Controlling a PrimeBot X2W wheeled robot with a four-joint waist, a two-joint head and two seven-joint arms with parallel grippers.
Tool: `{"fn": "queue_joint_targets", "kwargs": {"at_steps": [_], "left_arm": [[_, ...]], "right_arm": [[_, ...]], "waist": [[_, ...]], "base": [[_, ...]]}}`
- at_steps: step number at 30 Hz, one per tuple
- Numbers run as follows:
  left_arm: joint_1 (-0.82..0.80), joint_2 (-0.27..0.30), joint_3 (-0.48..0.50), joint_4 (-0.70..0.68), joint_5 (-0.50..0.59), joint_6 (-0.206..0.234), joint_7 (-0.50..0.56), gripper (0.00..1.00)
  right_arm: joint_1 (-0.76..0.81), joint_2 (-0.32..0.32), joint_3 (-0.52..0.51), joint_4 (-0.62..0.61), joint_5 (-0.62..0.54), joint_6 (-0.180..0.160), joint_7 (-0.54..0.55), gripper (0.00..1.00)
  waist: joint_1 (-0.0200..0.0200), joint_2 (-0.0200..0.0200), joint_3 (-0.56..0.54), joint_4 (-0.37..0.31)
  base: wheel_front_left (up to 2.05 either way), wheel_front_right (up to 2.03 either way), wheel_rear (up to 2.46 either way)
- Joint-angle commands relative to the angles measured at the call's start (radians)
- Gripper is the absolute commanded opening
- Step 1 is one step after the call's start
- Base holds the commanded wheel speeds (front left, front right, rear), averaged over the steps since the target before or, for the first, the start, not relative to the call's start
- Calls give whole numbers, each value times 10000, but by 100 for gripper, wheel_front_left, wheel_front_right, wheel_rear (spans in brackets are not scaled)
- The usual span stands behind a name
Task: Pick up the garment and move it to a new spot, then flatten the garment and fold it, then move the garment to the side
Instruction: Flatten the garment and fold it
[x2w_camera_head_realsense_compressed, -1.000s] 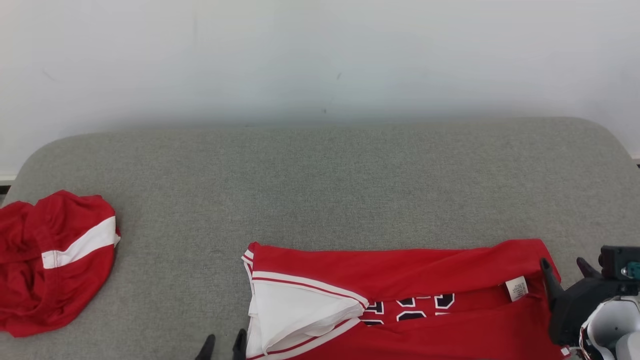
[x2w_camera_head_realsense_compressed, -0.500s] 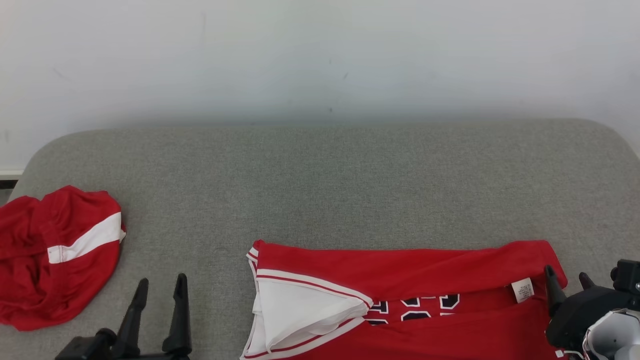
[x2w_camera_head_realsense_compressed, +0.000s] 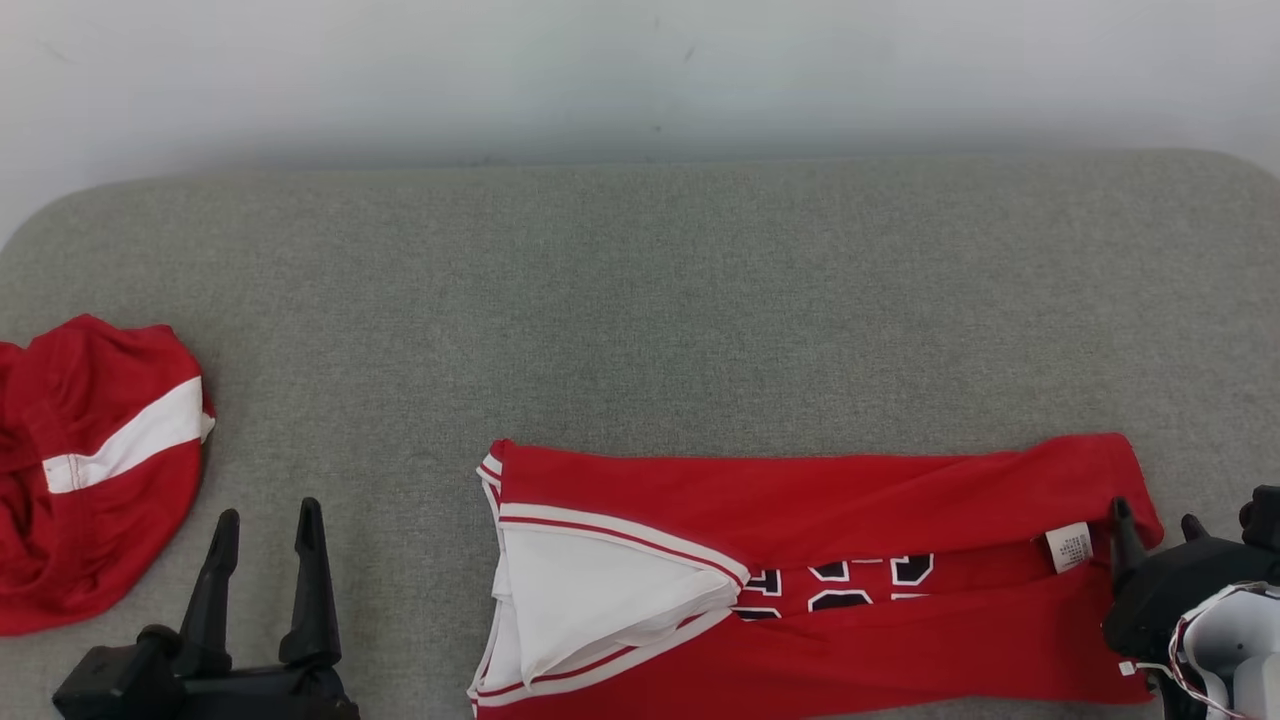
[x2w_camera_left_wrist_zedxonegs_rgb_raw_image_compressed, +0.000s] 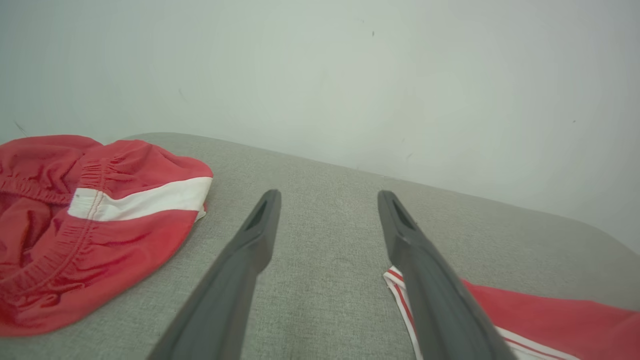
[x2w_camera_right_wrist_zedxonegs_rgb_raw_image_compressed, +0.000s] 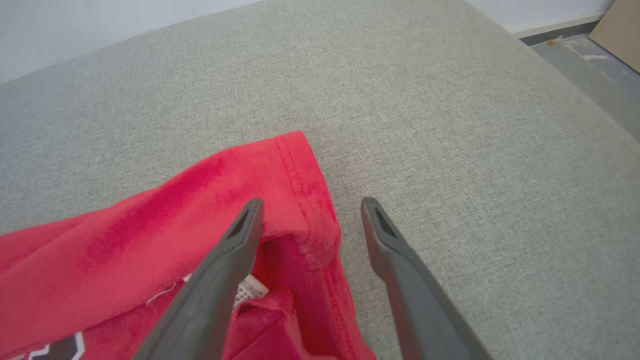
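Observation:
The garment is a red jersey (x2w_camera_head_realsense_compressed: 850, 500) with white trim and dark numerals. It lies folded into a long band on the grey cushion, near its front edge. Open, my left gripper (x2w_camera_head_realsense_compressed: 268, 512) hovers over bare fabric to the left of the jersey's armhole end, apart from it. In the left wrist view the left gripper (x2w_camera_left_wrist_zedxonegs_rgb_raw_image_compressed: 328, 195) holds nothing, and the jersey's striped corner (x2w_camera_left_wrist_zedxonegs_rgb_raw_image_compressed: 550, 310) lies to the right. My right gripper (x2w_camera_head_realsense_compressed: 1155, 512) is open at the jersey's right end by the white label. In the right wrist view the right gripper (x2w_camera_right_wrist_zedxonegs_rgb_raw_image_compressed: 312, 201) straddles the red hem (x2w_camera_right_wrist_zedxonegs_rgb_raw_image_compressed: 150, 225) without gripping it.
Crumpled red shorts (x2w_camera_head_realsense_compressed: 90, 500) with a white stripe lie at the cushion's left edge; the shorts (x2w_camera_left_wrist_zedxonegs_rgb_raw_image_compressed: 100, 225) are left of my left fingers. The grey cushion (x2w_camera_head_realsense_compressed: 650, 300) stretches bare behind the jersey to a white wall. Floor (x2w_camera_right_wrist_zedxonegs_rgb_raw_image_compressed: 600, 60) lies beyond the cushion's right edge.
My left gripper has moved left and forward, away from the jersey's left end, toward the shorts. The head camera has tilted down. The right gripper stays at the jersey's right end.

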Motion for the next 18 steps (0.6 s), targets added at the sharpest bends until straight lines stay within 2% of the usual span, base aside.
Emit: {"fn": "queue_joint_targets", "kwargs": {"at_steps": [1, 18], "left_arm": [[-9, -44, 32, -55, 86, -56, -3, 100], [129, -114, -120, 214, -113, -126, -4, 100]], "right_arm": [[-139, 61, -55, 74, -88, -23, -53, 100], [-383, 51, -120, 1621, -638, -23, -49, 100]], "waist": [[-2, -2, 208, -20], [-2, -2, 368, 106]], "base": [[0, 0, 0], [0, 0, 0]]}}
